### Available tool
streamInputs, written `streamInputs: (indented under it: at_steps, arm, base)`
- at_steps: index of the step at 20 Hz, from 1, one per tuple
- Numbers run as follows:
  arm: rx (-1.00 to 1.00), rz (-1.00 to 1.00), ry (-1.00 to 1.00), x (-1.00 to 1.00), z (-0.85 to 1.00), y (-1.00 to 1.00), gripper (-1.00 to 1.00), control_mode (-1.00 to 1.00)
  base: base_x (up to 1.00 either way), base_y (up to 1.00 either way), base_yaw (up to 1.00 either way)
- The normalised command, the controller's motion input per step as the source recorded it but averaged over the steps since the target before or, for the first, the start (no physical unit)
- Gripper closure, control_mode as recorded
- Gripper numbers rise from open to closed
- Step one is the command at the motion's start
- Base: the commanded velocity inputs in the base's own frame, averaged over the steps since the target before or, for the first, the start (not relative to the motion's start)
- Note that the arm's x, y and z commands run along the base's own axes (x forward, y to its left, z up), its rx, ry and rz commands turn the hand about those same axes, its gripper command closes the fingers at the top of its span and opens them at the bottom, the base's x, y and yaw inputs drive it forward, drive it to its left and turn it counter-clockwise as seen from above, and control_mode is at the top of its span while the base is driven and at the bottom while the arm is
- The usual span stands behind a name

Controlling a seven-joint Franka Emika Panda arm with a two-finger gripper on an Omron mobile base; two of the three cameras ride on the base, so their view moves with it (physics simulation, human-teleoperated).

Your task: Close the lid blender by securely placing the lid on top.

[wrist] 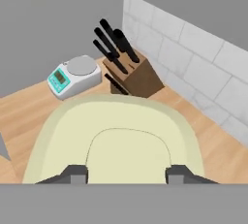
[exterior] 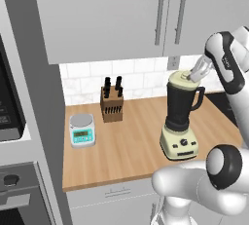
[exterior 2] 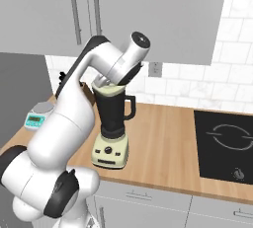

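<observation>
Lid (wrist: 121, 131) is seen seated on the mouth of the blender (exterior: 181, 121), its knob flanked by the claw (wrist: 127, 173), whose grip cannot be told; level seating should be checked before withdrawal.

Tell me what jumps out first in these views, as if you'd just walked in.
The white arm reaches over the tall dark blender near the right end of the wooden counter, its gripper at the cream lid sitting on the jar's mouth. Further left stand a wooden knife block by the tiled wall and a small teal-and-white scale.
</observation>
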Motion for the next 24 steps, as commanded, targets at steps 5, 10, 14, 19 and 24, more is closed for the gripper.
streamInputs:
  at_steps: [5,10,14,19,24]
  arm:
    - [0.0,0.06,-0.08,-0.01,-0.21,0.18,1.0,-1.0]
    - [-0.01,0.1,0.0,0.0,-0.02,0.13,1.0,-1.0]
    - [0.0,0.05,-0.01,0.0,-0.09,0.02,1.0,-1.0]
    - [0.06,0.0,-0.01,0.0,-0.04,0.0,1.0,-1.0]
    - [0.06,0.0,0.0,0.0,-0.16,0.0,1.0,-1.0]
  base:
    - [0.0,0.0,0.0]
    - [0.0,0.0,0.0]
    - [0.0,0.0,0.0]
    - [0.0,0.0,0.0]
    - [0.0,0.0,0.0]
